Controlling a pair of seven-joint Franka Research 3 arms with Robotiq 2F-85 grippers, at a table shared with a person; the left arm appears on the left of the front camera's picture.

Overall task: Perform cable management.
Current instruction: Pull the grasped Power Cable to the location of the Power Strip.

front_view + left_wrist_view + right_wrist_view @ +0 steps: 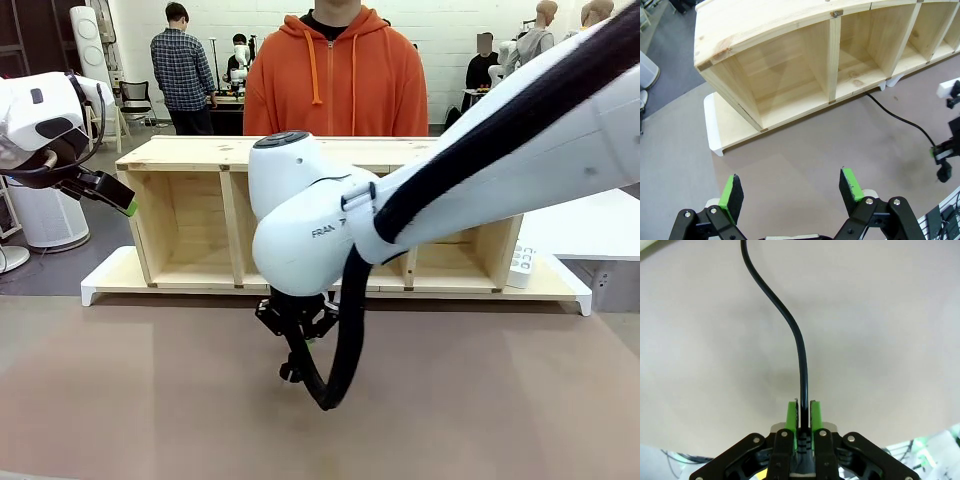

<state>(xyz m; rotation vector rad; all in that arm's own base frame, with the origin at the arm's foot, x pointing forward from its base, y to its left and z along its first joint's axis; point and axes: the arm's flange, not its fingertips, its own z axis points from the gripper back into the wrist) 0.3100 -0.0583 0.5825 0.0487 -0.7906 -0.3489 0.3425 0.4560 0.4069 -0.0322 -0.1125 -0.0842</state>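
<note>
Black cable (803,370) between right hand's (803,403) fingers (791,412)

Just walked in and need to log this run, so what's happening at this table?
The right gripper has its jaws shut on the thin black cable, low over the table; the cable runs back to the foot of the wooden shelf. The left gripper hangs off to the side, jaws open, holding nothing. A person in an orange hoodie stands behind the shelf.
</note>
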